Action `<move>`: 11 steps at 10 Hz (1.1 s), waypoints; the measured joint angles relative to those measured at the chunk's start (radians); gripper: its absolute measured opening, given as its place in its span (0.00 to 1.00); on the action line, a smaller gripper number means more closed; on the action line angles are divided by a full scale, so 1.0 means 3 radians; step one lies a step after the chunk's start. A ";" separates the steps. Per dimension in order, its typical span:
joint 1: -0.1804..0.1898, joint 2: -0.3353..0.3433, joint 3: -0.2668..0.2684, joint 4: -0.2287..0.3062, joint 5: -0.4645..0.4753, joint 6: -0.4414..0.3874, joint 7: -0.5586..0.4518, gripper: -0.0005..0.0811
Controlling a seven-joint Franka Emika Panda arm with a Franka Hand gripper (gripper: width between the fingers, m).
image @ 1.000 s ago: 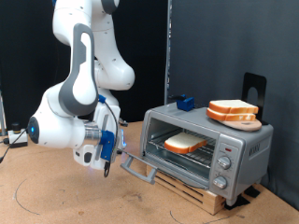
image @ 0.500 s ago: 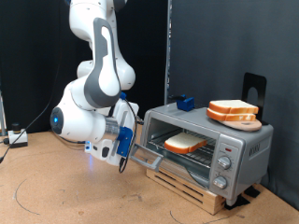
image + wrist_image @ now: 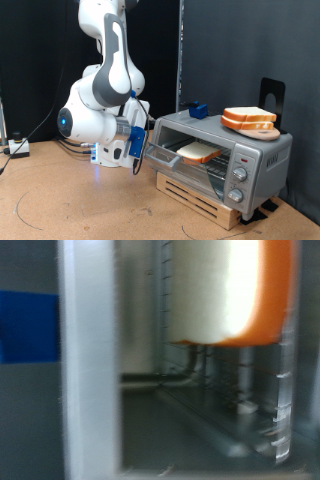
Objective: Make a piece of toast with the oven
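Observation:
The piece of toast (image 3: 199, 151) lies on the wire rack inside the oven (image 3: 255, 160), pale cream with a tan crust. It also shows close and blurred in the wrist view (image 3: 235, 290), above the rack (image 3: 235, 400). The oven's glass door (image 3: 168, 153) stands partly raised, with its grey bar handle towards the exterior view's left. My gripper (image 3: 141, 152) is right at the door's handle edge, on the oven's left side in the exterior view. Its fingers do not show in the wrist view. Nothing shows between them.
A round wooden board with stacked bread slices (image 3: 248, 120) and a small blue object (image 3: 197, 109) sit on the oven's top. The oven stands on a wooden pallet (image 3: 205, 197). A black bracket (image 3: 271, 97) stands behind it. Cables lie at the exterior view's far left.
The gripper has moved up and towards the oven. The door, which hung open and low, has swung upward to a half-shut position. The toast has not moved.

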 joint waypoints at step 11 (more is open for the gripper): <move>0.0067 -0.0631 0.0134 -0.0655 0.0209 0.0103 -0.0087 1.00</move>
